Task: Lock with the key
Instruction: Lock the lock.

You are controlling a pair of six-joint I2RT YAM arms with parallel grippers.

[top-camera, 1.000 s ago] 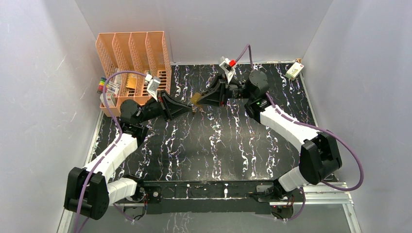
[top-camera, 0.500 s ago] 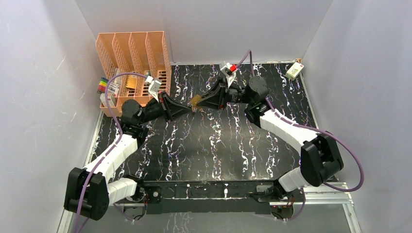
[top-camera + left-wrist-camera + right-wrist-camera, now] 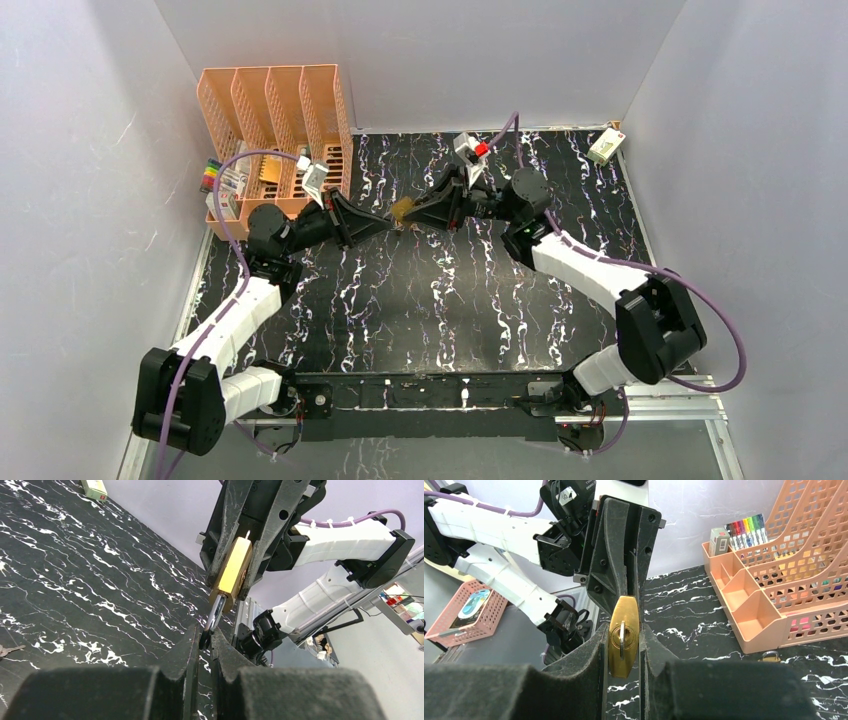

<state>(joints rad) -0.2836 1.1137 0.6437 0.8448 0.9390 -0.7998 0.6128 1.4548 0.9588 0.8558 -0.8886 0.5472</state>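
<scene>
A brass padlock [image 3: 624, 636] hangs above the black marbled table [image 3: 430, 300], with my right gripper [image 3: 623, 630] shut on its body. A silver key [image 3: 622, 640] sticks out of the keyhole in the face turned toward the right wrist camera. In the left wrist view the padlock [image 3: 234, 572] sits between the right fingers, and its steel shackle [image 3: 215, 615] points down into my left gripper [image 3: 205, 632], which is shut on the shackle's end. From above, both grippers meet at the padlock [image 3: 403, 208] in the back middle of the table.
An orange file organiser [image 3: 275, 120] stands at the back left with markers [image 3: 210, 172] in it. A white box [image 3: 605, 147] lies at the back right corner. A loose key [image 3: 6, 651] lies on the table, and a small brass item [image 3: 770, 656] sits by the organiser.
The right wrist has rolled and shifted a little. The padlock stays held between both grippers at nearly the same spot.
</scene>
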